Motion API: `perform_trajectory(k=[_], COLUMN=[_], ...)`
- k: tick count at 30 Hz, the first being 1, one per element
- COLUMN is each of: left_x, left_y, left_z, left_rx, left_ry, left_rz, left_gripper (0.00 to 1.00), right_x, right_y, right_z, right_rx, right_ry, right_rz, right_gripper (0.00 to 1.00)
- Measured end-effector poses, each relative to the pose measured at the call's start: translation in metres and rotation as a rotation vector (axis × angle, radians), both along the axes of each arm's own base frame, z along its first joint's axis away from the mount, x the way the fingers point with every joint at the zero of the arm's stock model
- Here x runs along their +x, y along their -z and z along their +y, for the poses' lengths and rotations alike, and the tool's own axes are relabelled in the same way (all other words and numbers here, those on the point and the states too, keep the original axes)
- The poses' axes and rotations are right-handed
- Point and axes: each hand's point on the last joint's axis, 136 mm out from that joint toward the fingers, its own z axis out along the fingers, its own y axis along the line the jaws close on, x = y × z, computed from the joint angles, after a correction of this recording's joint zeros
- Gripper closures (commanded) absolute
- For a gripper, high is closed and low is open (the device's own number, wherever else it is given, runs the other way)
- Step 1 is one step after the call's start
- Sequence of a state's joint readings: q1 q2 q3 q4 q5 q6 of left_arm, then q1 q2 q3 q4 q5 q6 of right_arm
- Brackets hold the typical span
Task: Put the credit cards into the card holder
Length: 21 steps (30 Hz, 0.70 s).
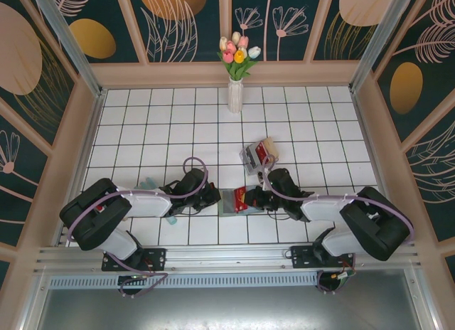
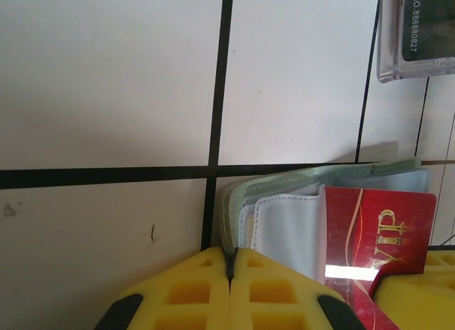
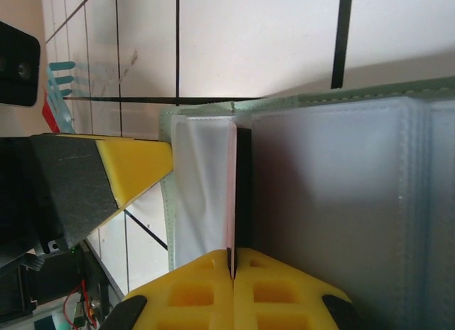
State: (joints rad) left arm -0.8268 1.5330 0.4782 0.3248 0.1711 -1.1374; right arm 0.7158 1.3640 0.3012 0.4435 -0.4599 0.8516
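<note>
The grey-green card holder (image 1: pixel 227 201) lies open on the white tiles between the two arms. My left gripper (image 2: pixel 230 255) is shut on the edge of its green cover (image 2: pixel 234 202), with the pale blue-grey pockets (image 2: pixel 288 227) fanned beside it. A red credit card (image 2: pixel 377 234) marked VIP rests on those pockets. My right gripper (image 3: pixel 232 253) is shut on that card, seen edge-on (image 3: pixel 232 195) against the clear pockets (image 3: pixel 334 202). From above, the left gripper (image 1: pixel 213 197) and right gripper (image 1: pixel 265 200) flank the holder and the red card (image 1: pixel 242 198).
A clear plastic box (image 1: pixel 257 154) holding more cards stands just beyond the holder. A white vase of tulips (image 1: pixel 235 94) is at the back centre. A teal stick (image 1: pixel 149 183) lies by the left arm. Wooden walls enclose the tiled table (image 1: pixel 156 124).
</note>
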Motion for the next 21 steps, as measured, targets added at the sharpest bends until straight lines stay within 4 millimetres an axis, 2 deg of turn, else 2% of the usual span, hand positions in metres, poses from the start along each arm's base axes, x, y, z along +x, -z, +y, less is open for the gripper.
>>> perform_trajectory(k=[7, 14, 21], left_x=[0.002, 0.002, 0.002], left_y=[0.001, 0.0, 0.001], left_z=[0.003, 0.001, 0.001], left_rx=[0.006, -0.004, -0.011], left_ry=[-0.018, -0.024, -0.029], left_rz=[-0.002, 0.0, 0.001], left_gripper=[1.0, 1.0, 1.0], right_x=[0.003, 0.004, 0.0], right_y=[0.001, -0.005, 0.0], right_z=[0.003, -0.008, -0.011], right_rx=[-0.003, -0.028, -0.032], right_ry=[-0.003, 0.052, 0.064], right_rz=[0.007, -0.011, 0.014], right_gripper=[0.97, 0.97, 0.97])
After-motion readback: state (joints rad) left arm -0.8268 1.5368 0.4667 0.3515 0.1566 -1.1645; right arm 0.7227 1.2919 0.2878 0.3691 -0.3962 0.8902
